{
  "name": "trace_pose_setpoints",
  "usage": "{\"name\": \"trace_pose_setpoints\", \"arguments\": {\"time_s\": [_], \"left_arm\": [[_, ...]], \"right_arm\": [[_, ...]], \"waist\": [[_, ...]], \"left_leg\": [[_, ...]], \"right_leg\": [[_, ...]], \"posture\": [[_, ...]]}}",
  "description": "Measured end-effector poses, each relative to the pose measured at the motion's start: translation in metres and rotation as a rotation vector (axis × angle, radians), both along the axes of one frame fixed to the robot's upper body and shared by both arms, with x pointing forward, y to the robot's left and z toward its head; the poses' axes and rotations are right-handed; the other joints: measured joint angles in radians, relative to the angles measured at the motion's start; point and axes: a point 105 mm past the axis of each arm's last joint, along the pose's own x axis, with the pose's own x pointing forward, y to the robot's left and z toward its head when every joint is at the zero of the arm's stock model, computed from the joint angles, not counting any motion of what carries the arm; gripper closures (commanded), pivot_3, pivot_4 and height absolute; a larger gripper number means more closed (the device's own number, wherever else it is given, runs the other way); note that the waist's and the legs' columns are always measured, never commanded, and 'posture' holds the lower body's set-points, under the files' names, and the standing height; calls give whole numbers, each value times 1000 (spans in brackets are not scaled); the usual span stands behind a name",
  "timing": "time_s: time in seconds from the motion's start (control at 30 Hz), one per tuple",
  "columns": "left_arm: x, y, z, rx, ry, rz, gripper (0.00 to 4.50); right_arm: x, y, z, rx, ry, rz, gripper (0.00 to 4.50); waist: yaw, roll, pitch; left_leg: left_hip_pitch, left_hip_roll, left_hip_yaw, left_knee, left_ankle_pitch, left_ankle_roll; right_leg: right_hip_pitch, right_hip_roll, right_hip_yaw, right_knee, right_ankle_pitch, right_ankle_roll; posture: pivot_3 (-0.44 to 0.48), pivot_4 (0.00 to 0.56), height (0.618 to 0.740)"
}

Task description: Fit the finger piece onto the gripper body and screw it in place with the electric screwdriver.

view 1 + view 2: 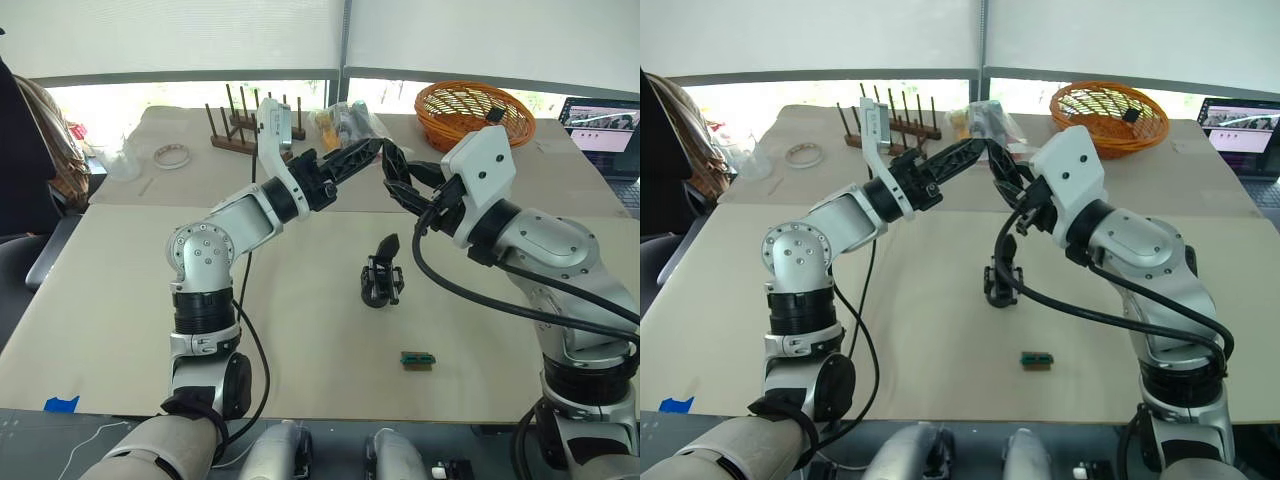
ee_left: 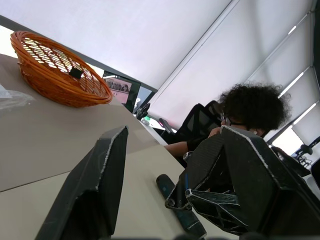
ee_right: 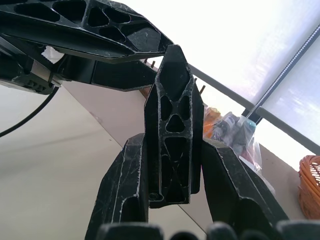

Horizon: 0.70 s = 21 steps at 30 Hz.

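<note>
An orange woven basket point(image 1: 474, 111) sits on the counter point(image 1: 120, 320) at about 1 o'clock, with a small black thing inside it. A wooden rack with pegs point(image 1: 245, 130) stands at 11 o'clock. A ring of tape point(image 1: 172, 156) lies near it, toward 10 o'clock. A crinkly clear bag point(image 1: 350, 122) rests at 12 o'clock. A laptop point(image 1: 605, 135) is open at 2 o'clock. A tiny green and black block point(image 1: 418, 360) lies at 5 o'clock. A person with curly hair point(image 2: 245, 117) sits beyond the counter.

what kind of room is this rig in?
Looks like an office or lab workspace, not a factory floor. Cues: a paper-covered table by blind-covered windows, an open laptop at the far right, and a person seated in an office chair nearby.
</note>
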Motion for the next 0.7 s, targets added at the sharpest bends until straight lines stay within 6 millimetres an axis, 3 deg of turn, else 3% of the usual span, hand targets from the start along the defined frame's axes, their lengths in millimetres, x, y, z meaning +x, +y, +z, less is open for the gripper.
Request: {"name": "trace_pose_setpoints", "arguments": {"time_s": [0.07, 0.2, 0.43, 0.7], "left_arm": [[1, 2, 0, 0, 0, 6, 0], [-4, -2, 4, 9, -32, -20, 0], [-21, -11, 13, 13, -104, -97, 0], [-11, -17, 4, 27, -71, -49, 0]], "right_arm": [[1, -2, 0, 3, 2, -7, 3385], [8, -8, -17, 24, 86, -32, 3385], [8, -10, -16, 43, 97, -33, 3385], [2, 3, -10, 25, 73, 17, 3385]], "waist": [[0, 0, 0], [1, 0, 0], [1, 0, 0], [0, 0, 0]], "left_leg": [[0, 0, 0, 0, 0, 0], [0, 0, 1, 0, 0, 0], [0, 0, 0, -1, 0, 0], [0, 0, 1, 0, 0, 0]], "right_leg": [[0, 0, 0, 0, 0, 0], [0, 0, 0, 0, 0, 0], [0, 0, 0, 0, 0, 0], [0, 0, 1, 0, 0, 0]], "posture": [[0, 150, 740], [0, 150, 740], [0, 150, 740], [0, 150, 740]]}}
